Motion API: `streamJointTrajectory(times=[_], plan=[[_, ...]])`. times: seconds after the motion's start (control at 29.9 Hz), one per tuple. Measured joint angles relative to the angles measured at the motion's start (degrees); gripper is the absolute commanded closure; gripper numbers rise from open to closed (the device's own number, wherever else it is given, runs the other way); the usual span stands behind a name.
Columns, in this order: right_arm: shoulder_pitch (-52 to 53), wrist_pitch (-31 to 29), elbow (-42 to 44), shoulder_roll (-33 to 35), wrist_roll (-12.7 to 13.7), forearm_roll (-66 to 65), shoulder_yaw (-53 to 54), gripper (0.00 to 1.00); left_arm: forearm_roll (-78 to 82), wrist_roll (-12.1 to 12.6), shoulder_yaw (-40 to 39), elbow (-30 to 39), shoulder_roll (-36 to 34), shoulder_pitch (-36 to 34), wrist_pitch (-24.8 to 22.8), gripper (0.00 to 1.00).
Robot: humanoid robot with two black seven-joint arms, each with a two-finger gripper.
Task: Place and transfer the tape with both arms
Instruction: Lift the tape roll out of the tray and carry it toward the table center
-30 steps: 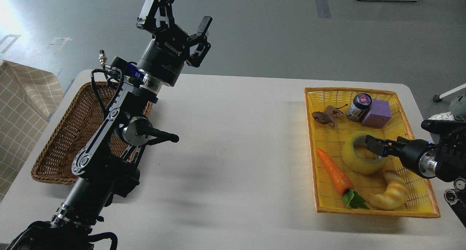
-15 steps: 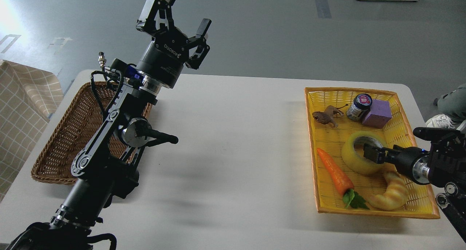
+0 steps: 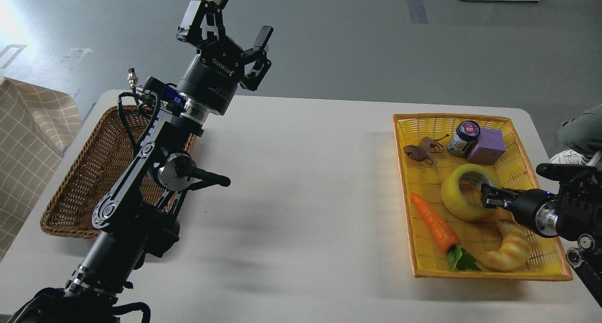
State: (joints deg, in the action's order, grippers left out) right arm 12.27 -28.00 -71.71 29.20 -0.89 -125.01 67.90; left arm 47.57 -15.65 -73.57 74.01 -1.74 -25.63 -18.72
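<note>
white table (image 3: 305, 182), right end effector (image 3: 489, 197) gripping tape (image 3: 458, 201), left end effector (image 3: 235, 19) wide

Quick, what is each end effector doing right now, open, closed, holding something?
Left end effector: open, empty, raised above the table.
Right end effector: closed on the tape's rim, holding it.

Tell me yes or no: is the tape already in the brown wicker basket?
No, the tape sits in the yellow basket.
</note>
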Motion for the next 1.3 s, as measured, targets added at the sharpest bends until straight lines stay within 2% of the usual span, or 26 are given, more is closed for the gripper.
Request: streamJointTrajectory(times=[0.3, 0.6, 0.84, 1.07, 1.3], plan=[[0.3, 0.0, -0.5, -0.1, -0.4, 0.1, 0.2, 1.0, 0.0, -0.1, 0.0, -0.1, -0.1, 0.0, 0.0, 0.02], [1.2, 0.0, -6.4, 3.8, -3.8, 5.6, 3.5, 1.0, 0.0, 0.0, 0.0, -0.1, 0.1, 0.0, 0.0, 0.02], [12.0, 0.0, -7.8, 4.8, -4.0, 9.0, 3.7, 1.0, 0.0, 0.0, 0.0, -0.1, 0.3, 0.1, 0.1, 0.02], [24.9, 0.0, -7.3, -0.1, -3.9, 9.2, -4.0, 1.0, 0.0, 0.0, 0.0, -0.1, 0.2, 0.2, 0.2, 0.02], [33.8, 0.0, -4.4, -8.7, -3.7, 9.1, -14.9, 1.0, 0.0, 0.0, -0.2, -0.1, 0.1, 0.2, 0.4, 0.02]])
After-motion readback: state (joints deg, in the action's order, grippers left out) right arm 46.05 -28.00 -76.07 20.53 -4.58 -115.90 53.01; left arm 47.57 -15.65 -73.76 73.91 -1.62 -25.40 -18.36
